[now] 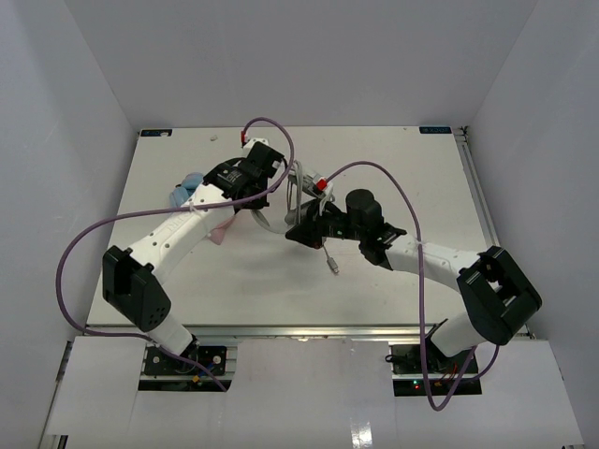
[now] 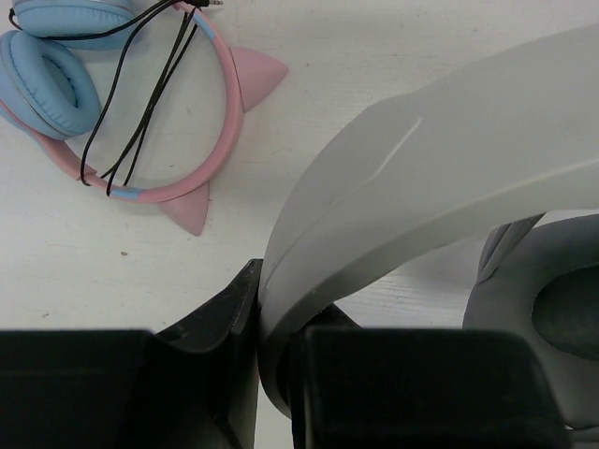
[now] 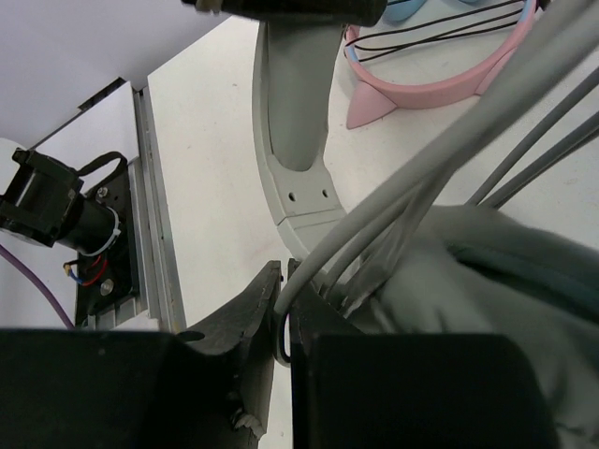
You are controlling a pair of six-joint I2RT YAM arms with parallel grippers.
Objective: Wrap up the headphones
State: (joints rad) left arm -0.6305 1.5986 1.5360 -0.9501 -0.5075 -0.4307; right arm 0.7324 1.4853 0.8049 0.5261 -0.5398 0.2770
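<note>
Looks mid-wrap: left fingers [image 2: 211,323] clamp the headphones [image 1: 296,198] by the headband [image 2: 421,168] mid-worktop [image 1: 187,290], right fingers [image 3: 239,323] pinch the cable [image 3: 421,178]; next probably needs another turn, loose plug [image 1: 332,266] kept clear.

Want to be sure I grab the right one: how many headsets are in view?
2. The white-and-grey headphones are mid-table, headband in the left gripper, cable in the right gripper. The pink-and-blue headset lies on the table beside the left arm. The arms could hide more.
</note>
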